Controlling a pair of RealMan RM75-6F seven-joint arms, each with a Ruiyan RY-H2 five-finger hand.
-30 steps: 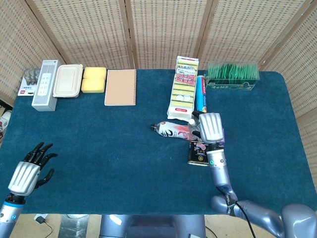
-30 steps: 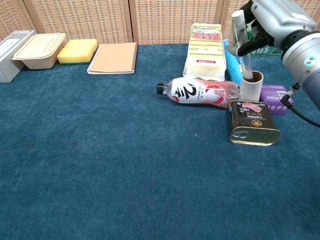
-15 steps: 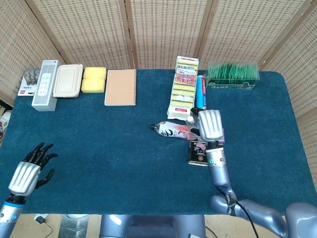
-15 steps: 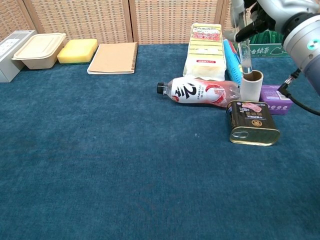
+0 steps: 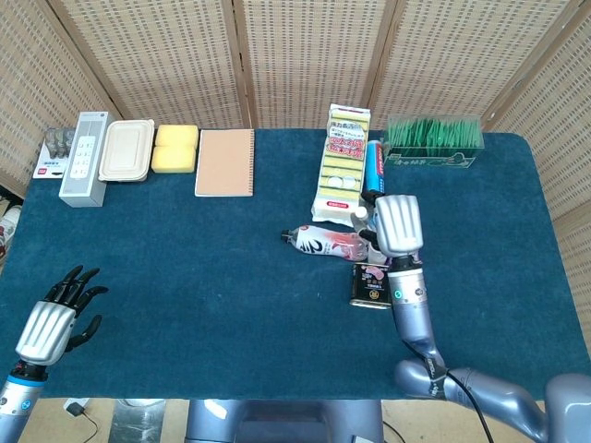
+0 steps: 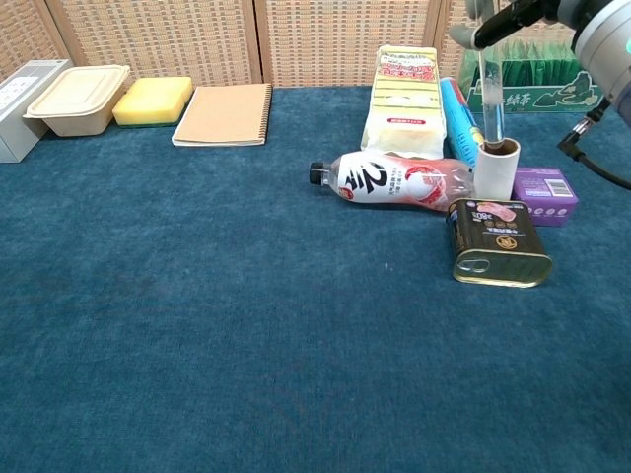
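My right hand [image 5: 395, 224] grips the top of a clear thin tube [image 6: 489, 99] with a white cap; in the chest view the hand [image 6: 527, 12] is cut off by the top edge. The tube hangs nearly upright, its lower tip at the mouth of a short cardboard roll [image 6: 496, 168]. The roll stands between a lying drink bottle [image 6: 389, 181], a purple box [image 6: 545, 183] and a tin can [image 6: 498, 241] lying on its side. My left hand [image 5: 57, 318] hovers open at the table's near left edge, holding nothing.
Behind the roll lie a blue tube [image 5: 373, 173], a yellow sponge pack [image 5: 344, 161] and a green box [image 5: 434, 138]. At the back left are a notebook [image 5: 225, 162], a yellow sponge [image 5: 174, 148], a beige lunch box [image 5: 126, 149] and a grey box [image 5: 84, 158].
My right hand has risen, drawing the clear tube up out of the cardboard roll. The left hand has not moved.
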